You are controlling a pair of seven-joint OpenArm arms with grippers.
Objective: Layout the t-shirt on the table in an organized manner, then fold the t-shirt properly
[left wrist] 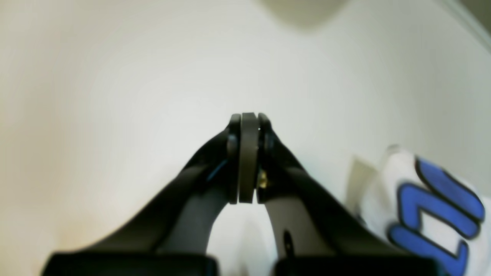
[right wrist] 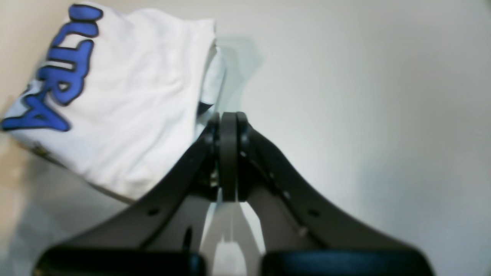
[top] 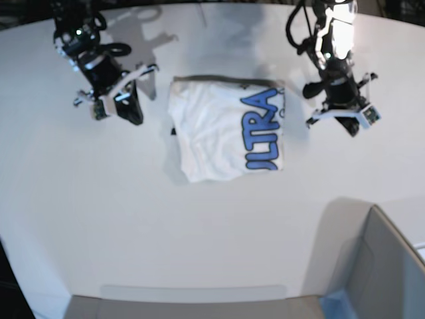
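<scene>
Both wrist views are slightly soft, their edges cutting off the t-shirt (right wrist: pixel 115 107), and its folds are hiding the remaining print.

My base view looks steeply down from overhead, far enough to take in most of the table (top: pixel 199 226) and both arms. Each wrist view sits close behind its own gripper, looking along the fingers down at the tabletop. All three share the t-shirt (top: pixel 226 129): bottom right in the left wrist view, upper left in the right.
</scene>
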